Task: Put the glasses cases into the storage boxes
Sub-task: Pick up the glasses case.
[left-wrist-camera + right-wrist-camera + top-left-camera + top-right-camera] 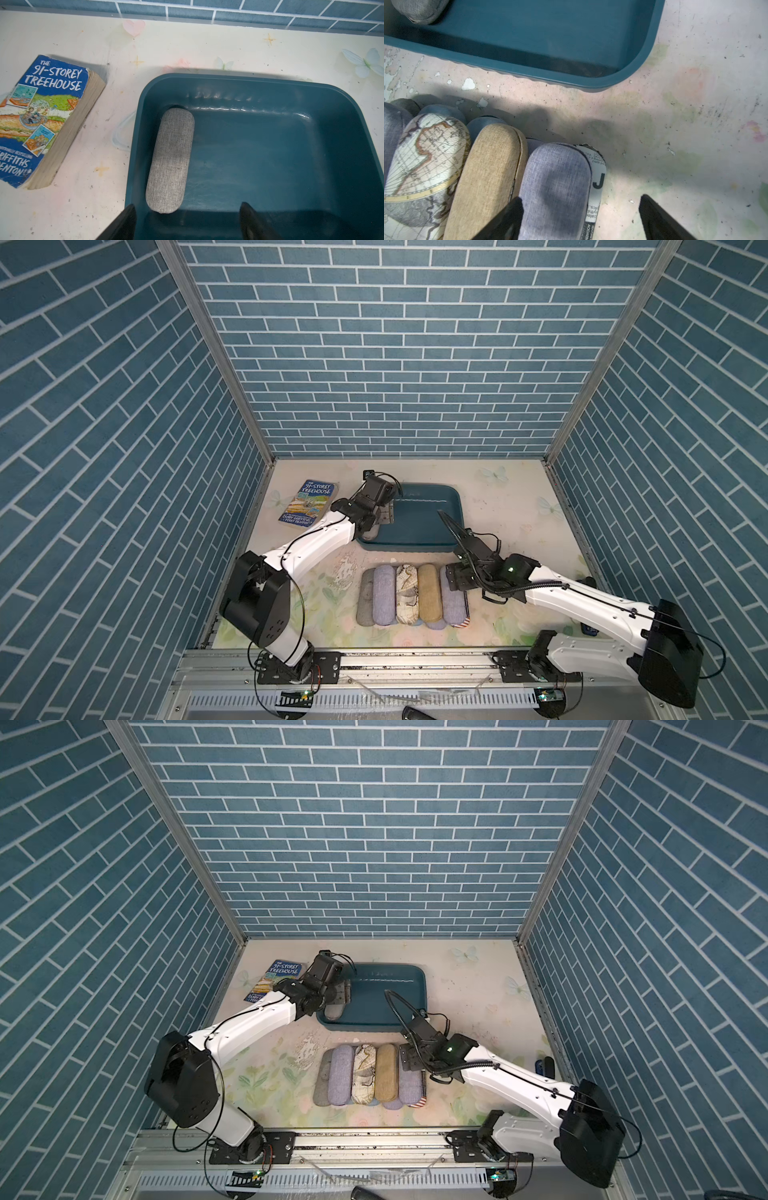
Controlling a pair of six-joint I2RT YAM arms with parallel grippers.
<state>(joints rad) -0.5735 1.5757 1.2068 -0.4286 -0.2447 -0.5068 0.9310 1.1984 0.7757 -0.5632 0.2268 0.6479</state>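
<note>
The storage box, a dark teal tub (pixel 415 526), sits mid-table in both top views. One grey glasses case (pixel 172 160) lies inside it along its left wall. My left gripper (pixel 188 220) hovers open over that case's near end, holding nothing. In front of the tub several cases lie side by side in a pile: grey (pixel 365 597), lilac (pixel 384 595), map-print (pixel 423 155), tan (pixel 488 176), another lilac (pixel 556 187) and a newspaper-print one (pixel 598 176) under it. My right gripper (pixel 579 216) is open, its jaws straddling that last lilac case at the pile's right end.
A paperback book (pixel 309 504) lies left of the tub, close to the left wrist. A blue-and-black object (pixel 544 1065) rests by the right wall behind the right arm. Bare tabletop (pixel 675 124) stretches right of the pile and tub.
</note>
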